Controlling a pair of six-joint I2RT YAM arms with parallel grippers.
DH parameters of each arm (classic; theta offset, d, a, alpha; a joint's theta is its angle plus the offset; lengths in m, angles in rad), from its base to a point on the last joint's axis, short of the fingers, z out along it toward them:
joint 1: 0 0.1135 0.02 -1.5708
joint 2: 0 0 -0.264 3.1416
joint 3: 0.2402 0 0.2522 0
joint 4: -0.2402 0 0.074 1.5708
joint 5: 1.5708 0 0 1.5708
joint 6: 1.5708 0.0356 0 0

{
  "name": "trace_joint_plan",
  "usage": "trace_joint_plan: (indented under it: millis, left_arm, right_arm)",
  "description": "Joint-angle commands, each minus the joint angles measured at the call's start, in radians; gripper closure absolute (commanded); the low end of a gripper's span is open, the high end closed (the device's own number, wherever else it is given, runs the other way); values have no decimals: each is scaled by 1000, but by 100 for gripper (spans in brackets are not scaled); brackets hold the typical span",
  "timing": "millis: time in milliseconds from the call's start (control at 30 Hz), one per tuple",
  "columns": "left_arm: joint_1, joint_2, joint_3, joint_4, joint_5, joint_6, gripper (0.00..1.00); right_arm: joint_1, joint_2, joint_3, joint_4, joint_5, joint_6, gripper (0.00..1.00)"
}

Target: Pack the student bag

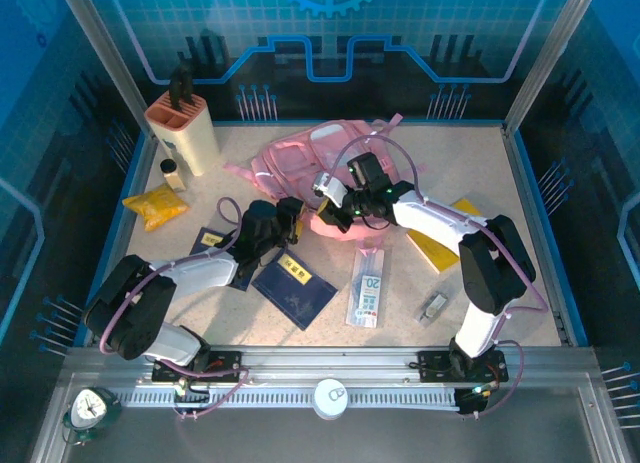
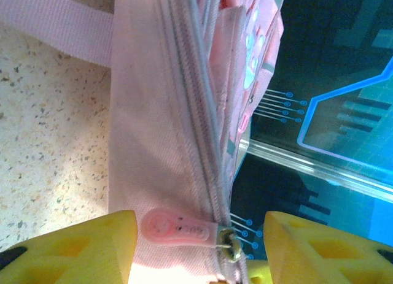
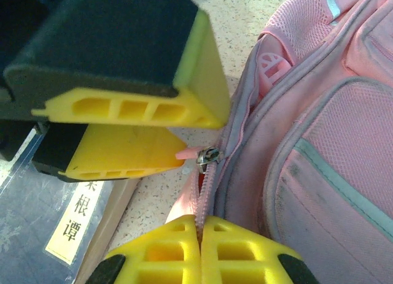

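A: How far along am I?
B: Your left hand (image 2: pixel 199 242) is spread, the zip pull (image 2: pixel 178 227) between its fingers (image 2: pixel 92 244). Your right hand (image 3: pixel 199 250) is pressed together on the edge of the bag (image 3: pixel 331 143), just beside the slider (image 3: pixel 209 156). The zip (image 2: pixel 196 112) looks shut, so nothing is packed yet, I'd judge. A booklet (image 1: pixel 293 288) lies on the worktop (image 1: pixel 520 183) in front of both hands.
A: Hidden?
B: The bag's inside.

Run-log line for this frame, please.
left gripper: open around pink rubber zip pull | right gripper: shut on large pink fabric backpack beside metal slider
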Motion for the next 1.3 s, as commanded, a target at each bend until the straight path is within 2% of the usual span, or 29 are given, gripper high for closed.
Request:
trace_joint_plan:
  millis: [0,167,367,533,767,1167,1267]
  left_arm:
    - [-3,43,29,82,-34,-33,44]
    - [-3,103,23,181,-28,-71,45]
    - [-15,104,29,143,-76,-80,46]
    - [-14,111,8,170,-109,-98,56]
    - [-14,62,-8,123,-161,-79,70]
    - [-13,24,8,46,-175,-34,85]
    - [-14,37,14,46,-157,-37,86]
  right_arm:
    - [13,-43,-5,68,-60,18,100]
    - [14,-47,-8,64,-57,14,100]
    - [14,-49,-8,61,-51,10,100]
    - [13,-53,-13,68,-52,11,100]
    - [14,-50,-13,63,-52,10,100]
    - [14,-52,-15,61,-47,4,100]
    - [12,-55,-10,56,-43,2,100]
